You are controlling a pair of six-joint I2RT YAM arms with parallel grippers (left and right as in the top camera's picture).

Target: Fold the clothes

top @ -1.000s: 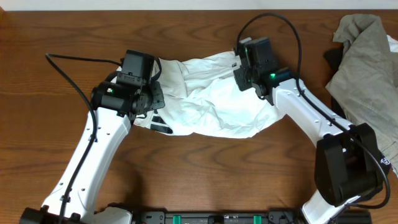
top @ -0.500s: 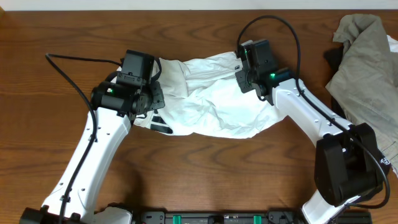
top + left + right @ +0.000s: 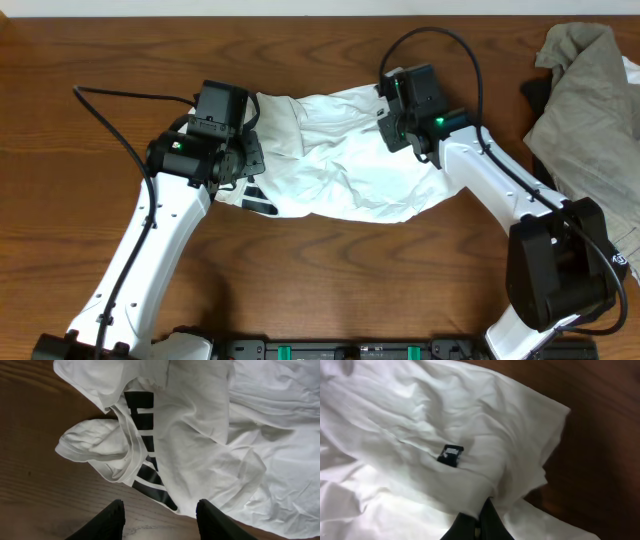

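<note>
Overhead view: the white T-shirt [image 3: 330, 175] lies crumpled mid-table [image 3: 330, 290], between my two arms. My right gripper [image 3: 477, 527] is closed on a pinch of its edge; my left gripper [image 3: 161, 512] hangs half open over the printed end, holding nothing. Risk: a one-sided pull may drag the whole shirt or slip the thin pinch, as the bunched left end is unanchored. The grey-olive garment [image 3: 585, 110] and black garment [image 3: 535, 95] lie well apart at right, obstructing nothing

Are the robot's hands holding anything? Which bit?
The right gripper pinches a fold of the white T-shirt, near its small black label. The left gripper is open and holds nothing.
</note>
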